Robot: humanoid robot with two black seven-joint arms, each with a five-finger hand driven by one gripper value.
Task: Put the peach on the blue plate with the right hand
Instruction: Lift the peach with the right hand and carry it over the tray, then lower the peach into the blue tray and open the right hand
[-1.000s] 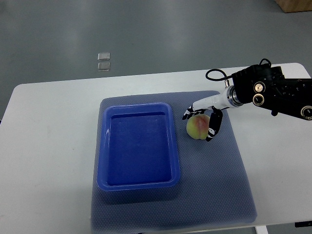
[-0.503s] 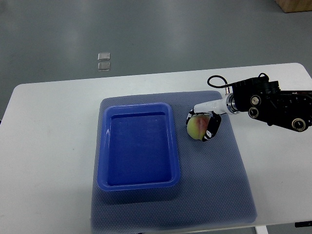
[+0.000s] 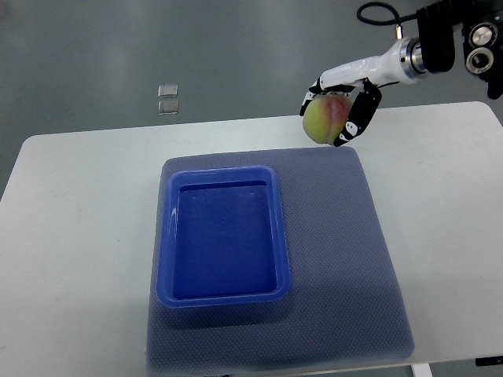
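Observation:
A yellow-green peach (image 3: 324, 119) with a red blush hangs in the air above the table's far edge, held in my right hand (image 3: 336, 110), whose white and black fingers are shut around it. The arm reaches in from the upper right corner. The blue plate (image 3: 167, 236), a deep rectangular tray with nothing in it, sits on the grey mat (image 3: 346, 259), lower and to the left of the peach. My left arm does not show.
The white table (image 3: 71, 236) carries the mat and tray. Two small clear squares (image 3: 167, 99) lie on the grey floor beyond the table's far edge.
My right hand closed on the peach where it lay on the mat beside the tray, then lifted it up and away toward the far right.

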